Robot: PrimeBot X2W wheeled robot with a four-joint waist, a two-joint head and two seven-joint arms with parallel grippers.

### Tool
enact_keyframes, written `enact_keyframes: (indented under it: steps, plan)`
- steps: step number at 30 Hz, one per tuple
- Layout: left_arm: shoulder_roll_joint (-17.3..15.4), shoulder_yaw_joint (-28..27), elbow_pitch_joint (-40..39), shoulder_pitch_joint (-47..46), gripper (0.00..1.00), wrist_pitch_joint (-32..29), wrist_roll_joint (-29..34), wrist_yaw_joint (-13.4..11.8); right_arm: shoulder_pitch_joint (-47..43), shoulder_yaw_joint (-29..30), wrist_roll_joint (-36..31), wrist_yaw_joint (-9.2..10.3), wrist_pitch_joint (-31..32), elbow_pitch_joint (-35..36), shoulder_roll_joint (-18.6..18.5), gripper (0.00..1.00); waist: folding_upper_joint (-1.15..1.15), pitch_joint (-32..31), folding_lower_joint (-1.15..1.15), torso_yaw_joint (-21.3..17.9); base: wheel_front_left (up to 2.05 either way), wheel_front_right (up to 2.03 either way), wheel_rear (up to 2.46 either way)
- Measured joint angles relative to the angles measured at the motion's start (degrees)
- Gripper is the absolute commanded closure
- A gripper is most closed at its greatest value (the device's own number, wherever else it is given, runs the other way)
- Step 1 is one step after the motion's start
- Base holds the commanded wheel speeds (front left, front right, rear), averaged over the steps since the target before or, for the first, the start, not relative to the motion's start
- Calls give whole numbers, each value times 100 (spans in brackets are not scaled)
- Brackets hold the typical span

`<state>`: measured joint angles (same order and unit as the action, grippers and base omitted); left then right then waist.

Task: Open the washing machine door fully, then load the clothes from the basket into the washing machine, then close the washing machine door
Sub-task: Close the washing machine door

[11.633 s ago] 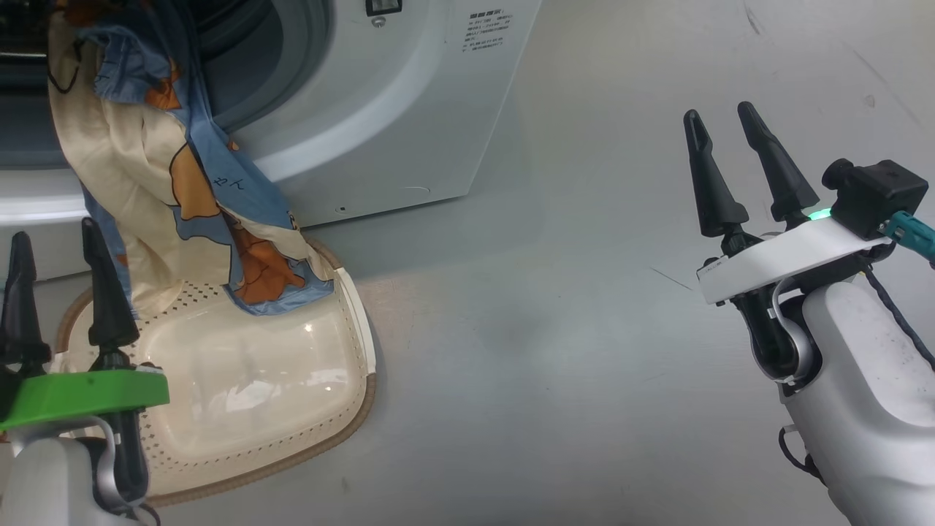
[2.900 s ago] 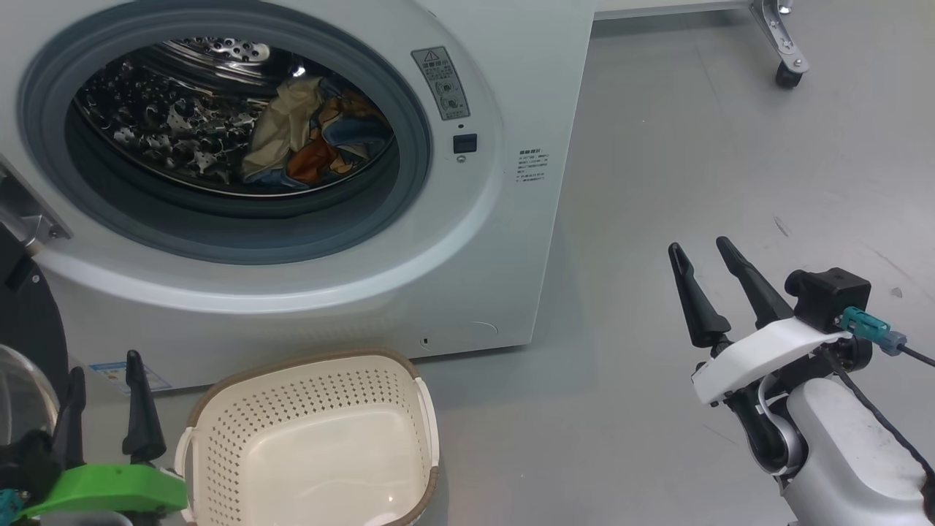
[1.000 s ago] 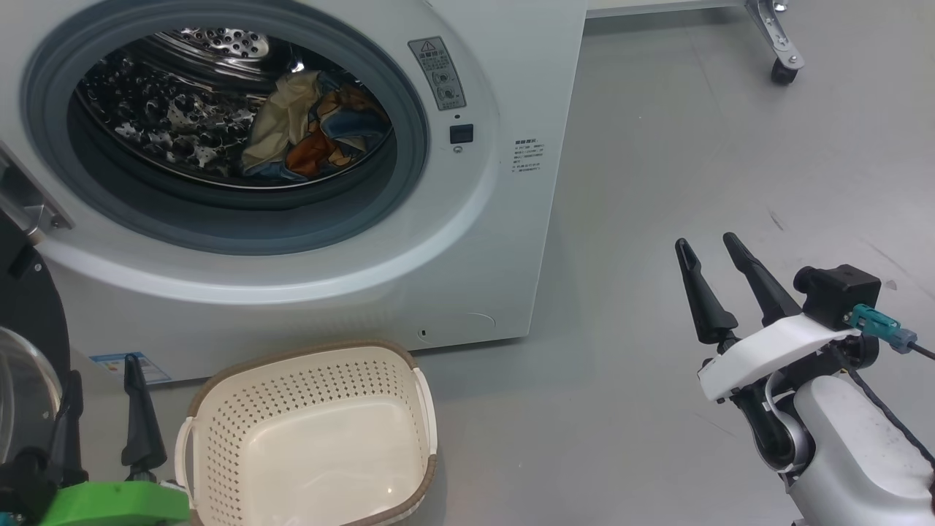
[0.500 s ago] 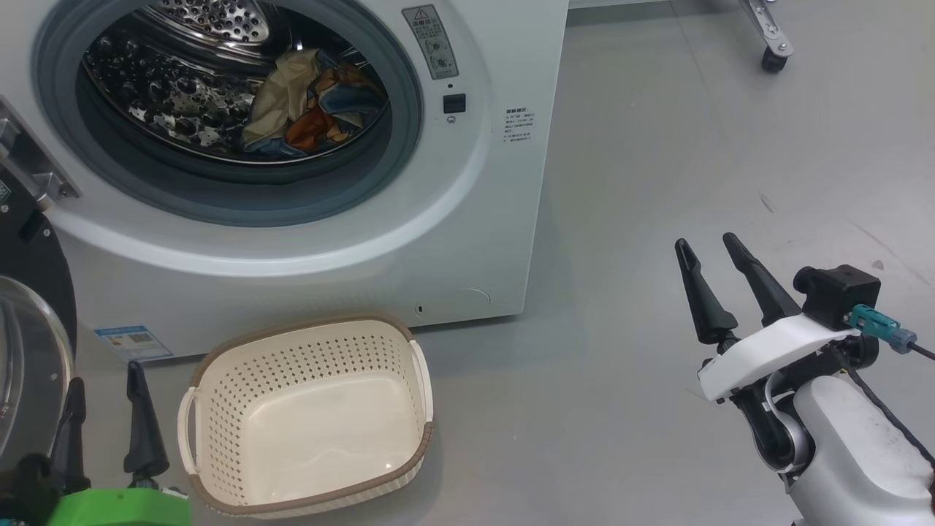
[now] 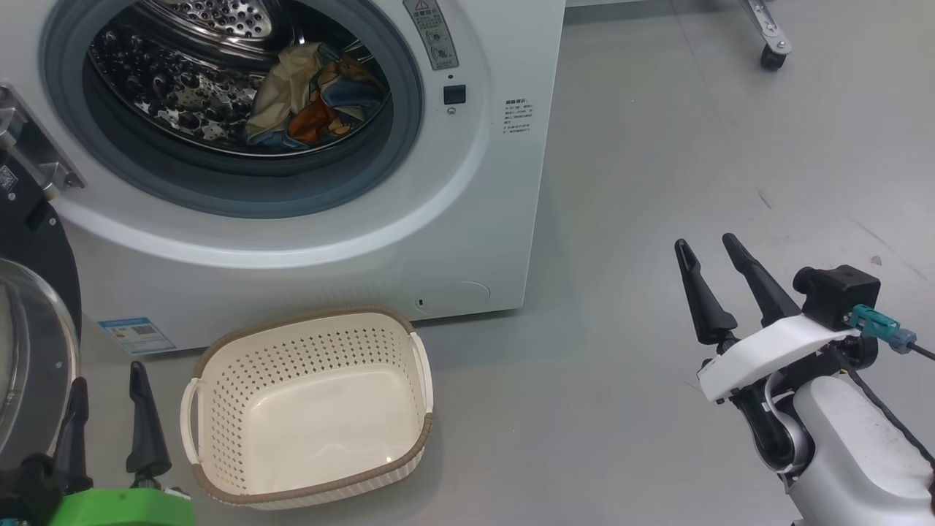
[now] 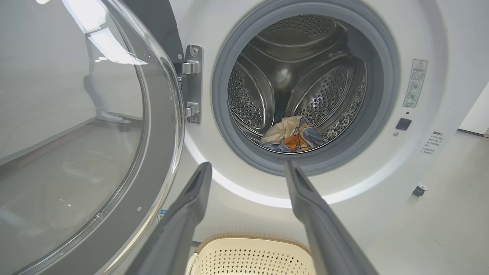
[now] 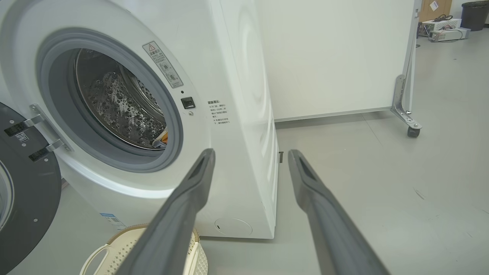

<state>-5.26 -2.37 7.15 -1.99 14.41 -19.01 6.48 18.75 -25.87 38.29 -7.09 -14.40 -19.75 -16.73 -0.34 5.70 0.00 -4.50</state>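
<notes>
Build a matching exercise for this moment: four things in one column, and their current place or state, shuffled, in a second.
Column one
1. the clothes
2. the basket
3. the washing machine door
4. the right gripper

Column two
A. open, holding nothing
B. swung open, at the robot's left
C. lying in the drum
D. empty, standing on the floor

Pairs: 1-C, 2-D, 3-B, 4-A

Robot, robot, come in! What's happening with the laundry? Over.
Left hand and right hand open, empty. Clothes inside the washer; basket empty. Door open, not yet shut. Nothing across the opening.
</notes>
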Motion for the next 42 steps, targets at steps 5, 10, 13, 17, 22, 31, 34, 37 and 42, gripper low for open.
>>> enact_keyframes:
  steps: [5,10,13,17,22,31,34,37,42]
  plan:
    - [0,10,0,1,0,0,16,0,0,-13,4,0,0,-1,0,0,0,-8,0,7,0,0,0]
    - [0,21,3,4,0,0,43,0,0,-30,4,0,0,-3,-2,0,0,-13,0,15,0,0,0]
    - [0,21,9,13,0,0,43,0,0,-42,4,0,0,-4,-2,0,0,-17,0,21,0,0,0]
    - [0,57,21,15,0,0,44,0,-2,-27,5,0,0,-12,-4,0,0,-25,0,44,0,0,0]
    - [16,108,45,15,0,0,58,0,-6,0,13,0,0,-19,-58,0,0,-50,0,151,0,0,0]
    - [24,142,76,15,0,0,59,0,-121,35,21,0,0,-15,-70,0,0,-96,0,471,0,0,0]
    - [42,149,97,15,0,0,58,0,-121,45,22,0,0,-15,-91,0,0,-108,0,614,0,0,0]
    - [66,159,115,15,0,0,58,0,-121,52,22,0,0,-12,-102,0,0,-122,0,770,0,0,0]
    - [91,146,141,15,0,0,62,-9,-122,55,22,0,0,9,-109,0,0,-142,0,1055,0,0,0]
